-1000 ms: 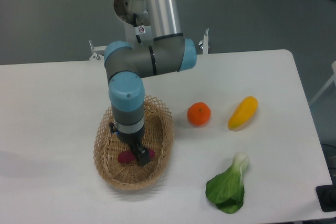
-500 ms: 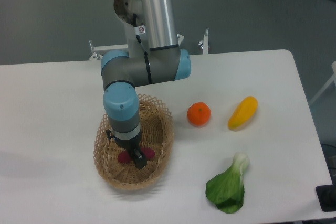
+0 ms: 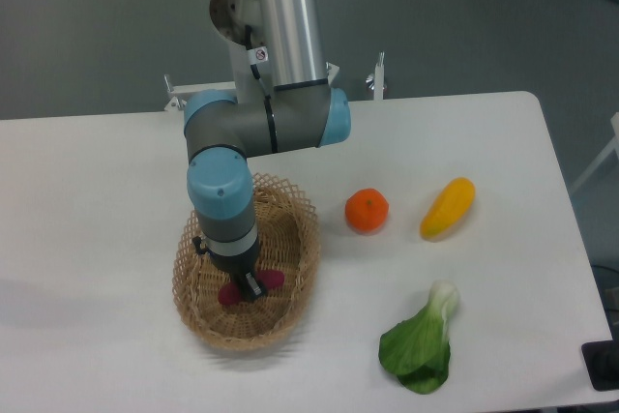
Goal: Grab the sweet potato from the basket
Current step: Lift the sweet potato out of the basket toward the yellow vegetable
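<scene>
Arm: 1 UR5e arm with grey links and light blue joint caps reaches down from the rear of the worktop (image 3: 116,171) into the basket.
Claw: the claw (image 3: 250,285) points straight down inside the basket, its dark tip over the middle of the sweet potato; whether it is spread or pinching cannot be told from this view.
Sweet potato: the sweet potato (image 3: 270,280) lies in the basket's hollow, magenta ends showing on either side of the claw's tip.
Basket: the basket (image 3: 295,229) is oval, tan wicker with a looped rim, on the left half of the white worktop.
Orange fruit: 1 round orange fruit (image 3: 367,210) sits on the worktop just right of the basket, apart from it.
Yellow vegetable: 1 oblong yellow vegetable (image 3: 448,207) lies tilted, right of the orange fruit.
Leafy green: 1 bok choy (image 3: 421,342) lies near the front edge, white stem pointing up.
Writing: a small round sticker on the arm's upper link is too small to read.
</scene>
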Available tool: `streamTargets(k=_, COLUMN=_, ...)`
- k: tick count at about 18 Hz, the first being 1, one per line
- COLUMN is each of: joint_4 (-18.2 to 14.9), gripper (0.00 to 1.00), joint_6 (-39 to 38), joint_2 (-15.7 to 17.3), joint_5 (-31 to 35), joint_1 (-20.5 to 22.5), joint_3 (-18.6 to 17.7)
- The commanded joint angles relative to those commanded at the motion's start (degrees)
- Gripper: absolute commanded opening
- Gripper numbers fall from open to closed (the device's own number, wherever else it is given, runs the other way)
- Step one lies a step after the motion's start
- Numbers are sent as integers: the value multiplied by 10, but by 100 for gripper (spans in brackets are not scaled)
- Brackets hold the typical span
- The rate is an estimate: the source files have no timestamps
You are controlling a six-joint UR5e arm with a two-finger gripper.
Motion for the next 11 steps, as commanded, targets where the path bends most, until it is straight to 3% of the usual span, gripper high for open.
streamTargets(k=7, joint_4=-14, gripper=41, joint_6=4, joint_2=68, joint_5=-3, joint_1=38, joint_3=20)
streamTargets(k=11, joint_4=-73, gripper=41, joint_6=4, joint_2=88, joint_5=-11, joint_1=84, joint_3=71)
